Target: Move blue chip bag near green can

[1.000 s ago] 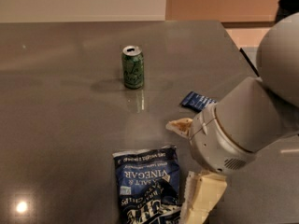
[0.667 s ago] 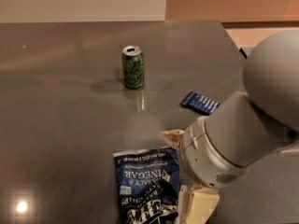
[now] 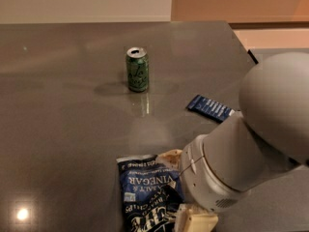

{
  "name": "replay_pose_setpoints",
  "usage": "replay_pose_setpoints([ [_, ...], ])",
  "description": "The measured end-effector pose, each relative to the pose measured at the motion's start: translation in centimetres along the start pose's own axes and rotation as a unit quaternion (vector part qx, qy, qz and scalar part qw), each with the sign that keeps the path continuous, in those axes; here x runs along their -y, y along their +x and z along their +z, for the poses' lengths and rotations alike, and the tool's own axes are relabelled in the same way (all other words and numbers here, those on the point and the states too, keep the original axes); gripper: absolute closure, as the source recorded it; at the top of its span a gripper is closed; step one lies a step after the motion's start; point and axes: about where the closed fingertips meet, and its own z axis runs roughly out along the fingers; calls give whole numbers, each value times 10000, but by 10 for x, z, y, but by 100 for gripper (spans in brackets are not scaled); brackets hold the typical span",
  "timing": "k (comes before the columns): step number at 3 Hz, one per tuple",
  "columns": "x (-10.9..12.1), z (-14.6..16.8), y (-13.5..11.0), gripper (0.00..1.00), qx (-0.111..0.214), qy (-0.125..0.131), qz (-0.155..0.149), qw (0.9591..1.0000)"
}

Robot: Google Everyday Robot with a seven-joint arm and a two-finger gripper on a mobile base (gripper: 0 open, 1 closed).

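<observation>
The blue chip bag (image 3: 147, 192) lies flat on the dark table at the front, white "VINEGAR" lettering facing up. The green can (image 3: 137, 69) stands upright farther back, well apart from the bag. My gripper (image 3: 176, 190) hangs from the big grey arm (image 3: 251, 149) at the bag's right edge. One cream finger (image 3: 169, 157) is over the bag's top right corner, the other (image 3: 194, 221) by its lower right side. The fingers stand wide apart, open. The arm hides the bag's right edge.
A slim dark blue bar wrapper with white stripes (image 3: 211, 107) lies right of the can, just behind my arm. The grey table (image 3: 58, 120) ends at its right edge (image 3: 251, 57) near the back.
My arm has moved left and toward the front, bringing the gripper from beside the bag onto its right edge. The bag, can and wrapper have not moved.
</observation>
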Motion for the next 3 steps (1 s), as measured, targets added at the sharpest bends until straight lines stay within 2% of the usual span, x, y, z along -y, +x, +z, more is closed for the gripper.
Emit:
replay_pose_setpoints([
  [1,0,2,-2,41,-43,45,-67,10000],
  [2,4,-2,-5,63,-144,201,-177,9995],
  [3,25,-17,-13,87,-242,551,-388,9974],
])
